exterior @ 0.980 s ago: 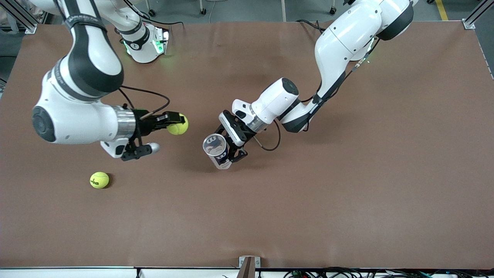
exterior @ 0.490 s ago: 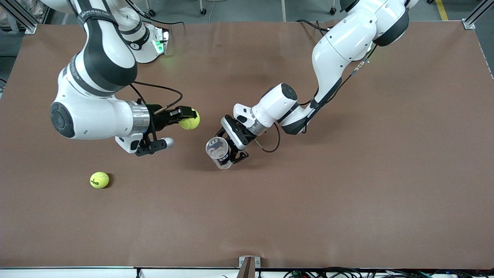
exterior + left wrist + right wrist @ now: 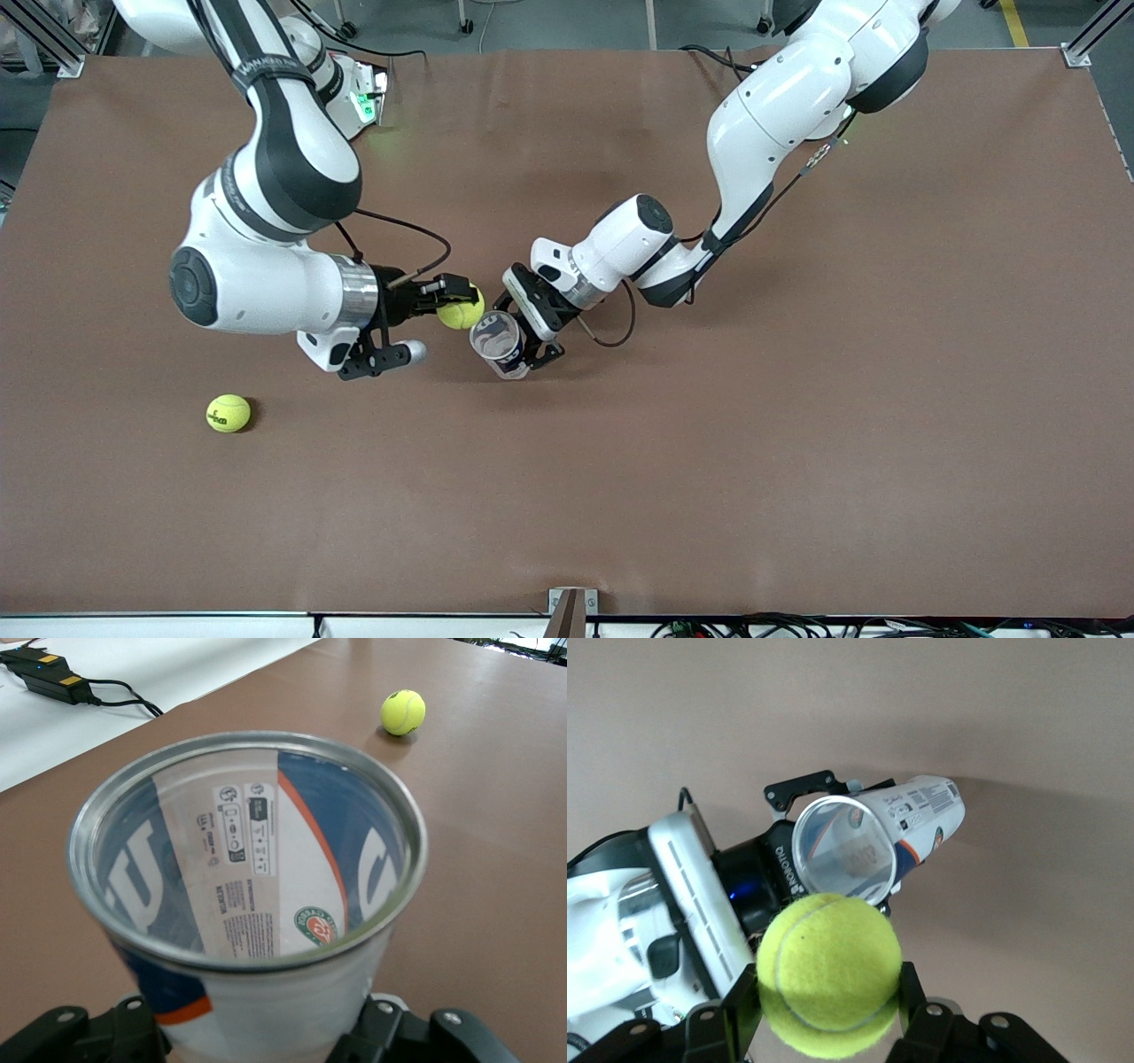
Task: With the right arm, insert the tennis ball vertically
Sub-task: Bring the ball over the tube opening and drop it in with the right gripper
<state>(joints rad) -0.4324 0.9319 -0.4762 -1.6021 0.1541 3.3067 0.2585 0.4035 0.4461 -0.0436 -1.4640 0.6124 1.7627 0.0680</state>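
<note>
Right gripper (image 3: pixel 461 302) clamped on ball (image 3: pixel 462 312), held in the air just beside the can (image 3: pixel 499 344) mouth, ball at about 10 o'clock from the rim in front view. Left gripper (image 3: pixel 523 341) clamped on can, mouth up, axis tilted. Spare ball (image 3: pixel 229 413) on table (image 3: pixel 797 443) toward right arm's end. Judgement: ball must get centred over the mouth before dropping

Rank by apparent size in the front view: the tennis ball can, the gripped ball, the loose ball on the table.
1. Tennis ball can, held in the left gripper.
2-3. Gripped ball in the right gripper and loose ball look alike; no ranking.
</note>
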